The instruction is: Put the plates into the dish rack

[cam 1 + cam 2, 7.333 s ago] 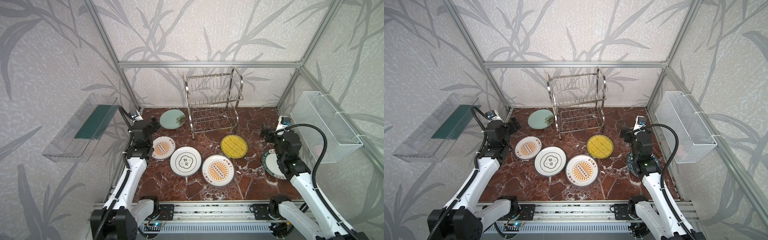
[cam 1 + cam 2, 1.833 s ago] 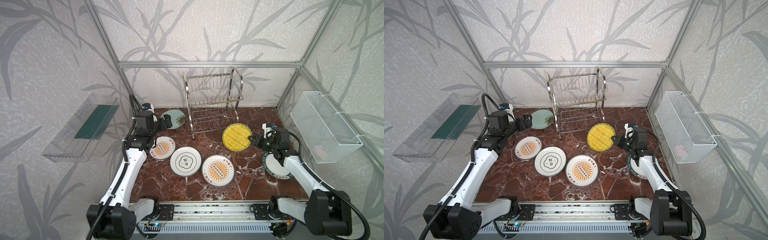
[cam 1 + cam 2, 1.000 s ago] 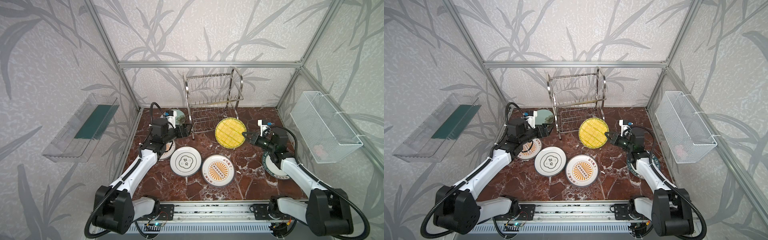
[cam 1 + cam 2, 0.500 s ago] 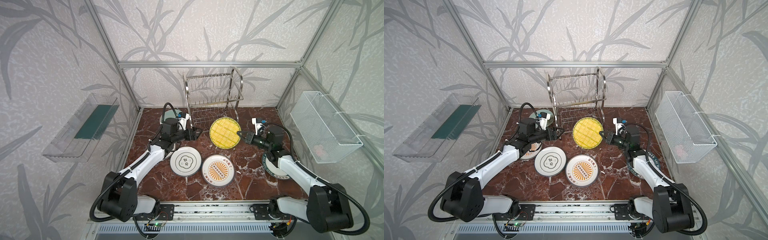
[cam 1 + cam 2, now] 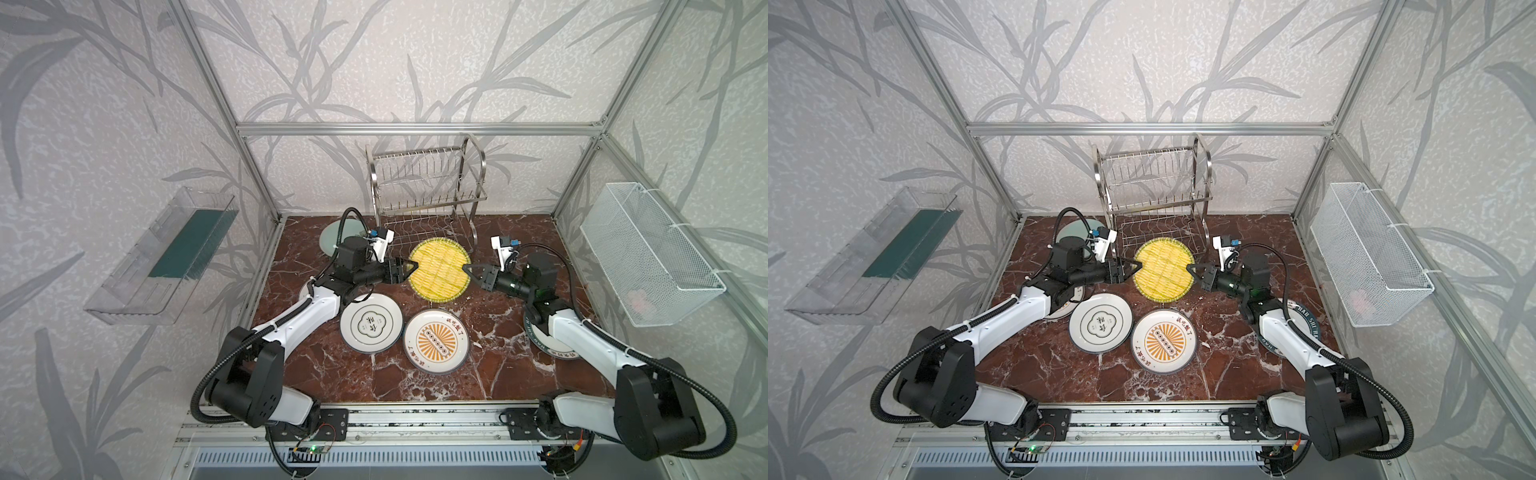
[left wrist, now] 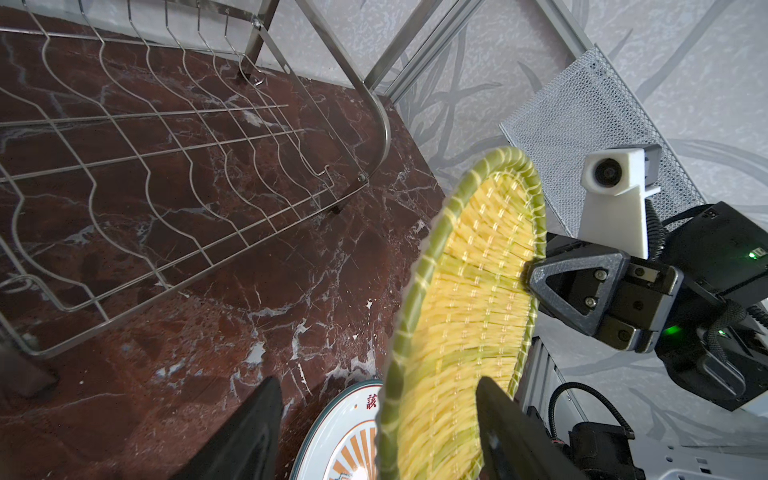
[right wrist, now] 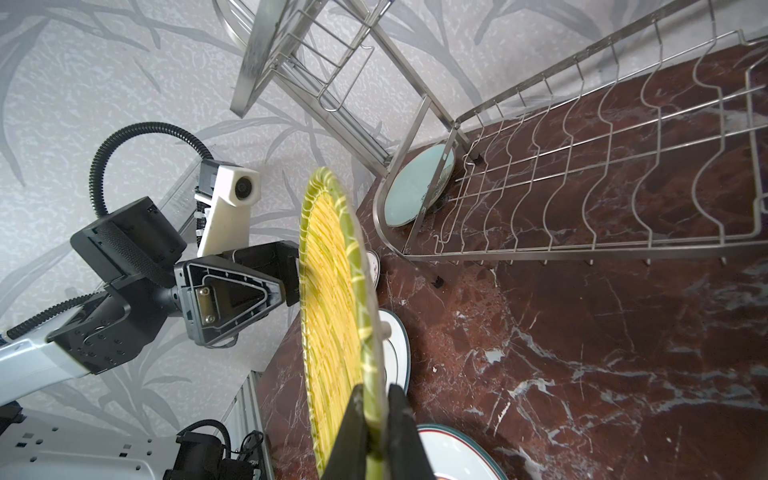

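Observation:
The yellow ribbed plate (image 5: 436, 270) (image 5: 1160, 270) hangs on edge above the floor, in front of the dish rack (image 5: 424, 195) (image 5: 1150, 191). My right gripper (image 5: 467, 270) (image 7: 376, 419) is shut on its right rim. My left gripper (image 5: 409, 268) (image 6: 378, 428) is open and straddles its left rim (image 6: 395, 374), one finger well clear of it. The quatrefoil plate (image 5: 371, 323) and a sunburst plate (image 5: 435, 340) lie flat in front. The mint plate (image 5: 330, 239) lies left of the rack. Arms partly cover another sunburst plate (image 5: 307, 286) and the teal-rimmed plate (image 5: 540, 345).
A white mesh basket (image 5: 648, 253) hangs on the right wall and a clear plastic tray (image 5: 166, 257) on the left wall. Aluminium frame posts stand at the back corners. The rack's lower tier (image 6: 166, 145) lies just behind the held plate.
The right gripper has carried the yellow plate leftward. The left arm has swung right from the mint plate to the yellow plate's left rim, and its jaws have narrowed around it.

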